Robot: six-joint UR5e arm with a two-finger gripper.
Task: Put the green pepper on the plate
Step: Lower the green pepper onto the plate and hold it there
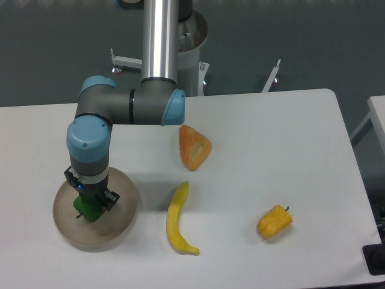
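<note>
The green pepper [86, 208] shows as a small dark-green lump under the wrist, over the middle of the tan plate [120, 217] at the table's front left. My gripper [88, 203] points straight down onto it and is shut on the pepper. The wrist hides most of the fingers and the top of the pepper. Whether the pepper rests on the plate or hangs just above it cannot be told.
A yellow banana [176, 220] lies right of the plate. An orange-red wedge-shaped fruit [194, 146] sits mid-table. A yellow-orange pepper [274, 221] lies at the front right. The arm's base column [160, 42] stands at the back.
</note>
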